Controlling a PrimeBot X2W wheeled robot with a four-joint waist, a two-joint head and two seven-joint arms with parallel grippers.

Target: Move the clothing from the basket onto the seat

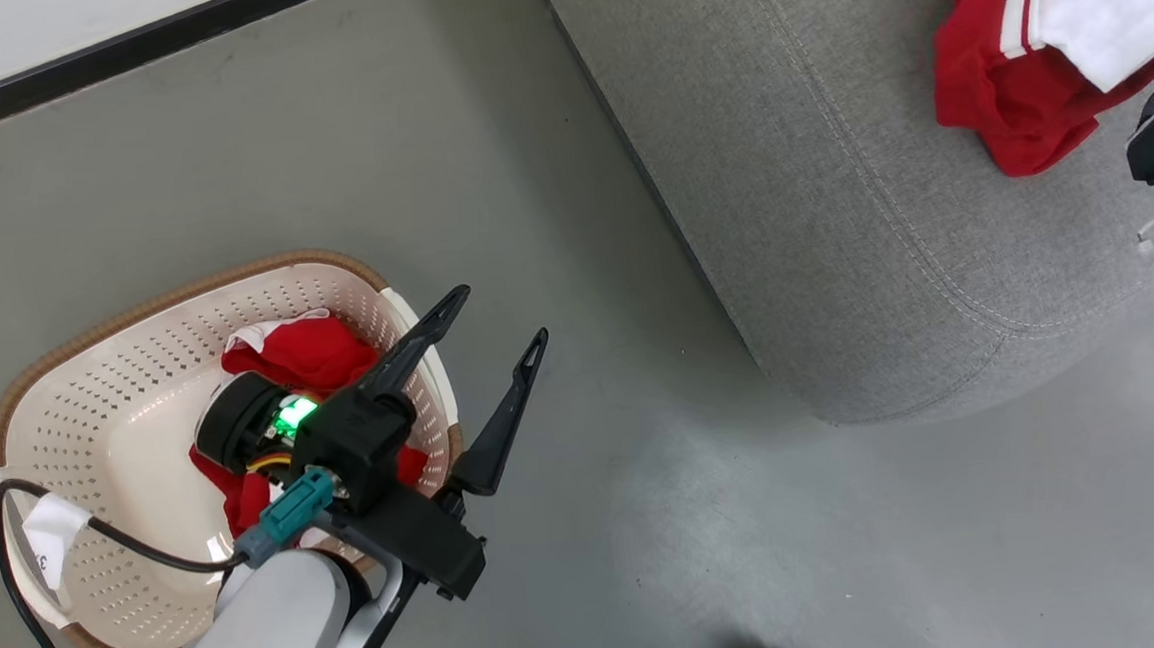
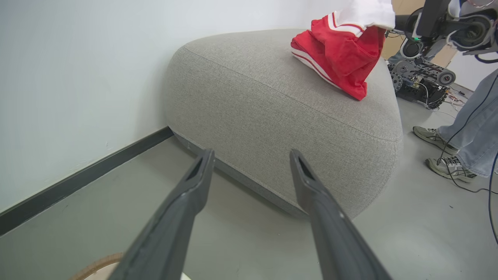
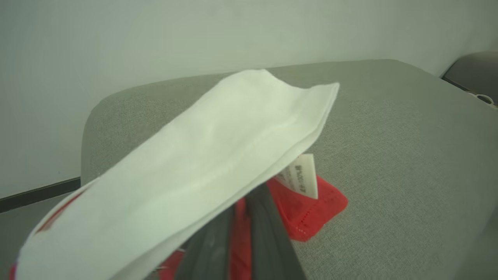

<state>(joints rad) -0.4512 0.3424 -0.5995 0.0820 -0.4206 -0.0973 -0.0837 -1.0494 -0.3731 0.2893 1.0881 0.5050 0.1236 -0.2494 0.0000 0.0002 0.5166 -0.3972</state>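
One red garment (image 1: 303,356) lies crumpled in the cream basket (image 1: 92,414) on the floor at lower left. My left gripper (image 1: 499,319) hangs open and empty over the basket's right rim, fingers pointing toward the grey seat (image 1: 830,198). In the left wrist view the open left gripper (image 2: 252,155) faces the seat (image 2: 272,116). A second red garment (image 1: 1013,77) with white trim rests partly on the seat's top. My right gripper (image 3: 243,204) is shut on it, with red cloth between the fingers and a white band (image 3: 218,155) draped over them.
Grey floor (image 1: 596,463) lies between basket and seat. A wall with a dark baseboard (image 2: 85,179) runs behind them. A person's feet (image 2: 439,147) in sneakers and trailing cables stand beside the seat's far end, near another machine (image 2: 420,77).
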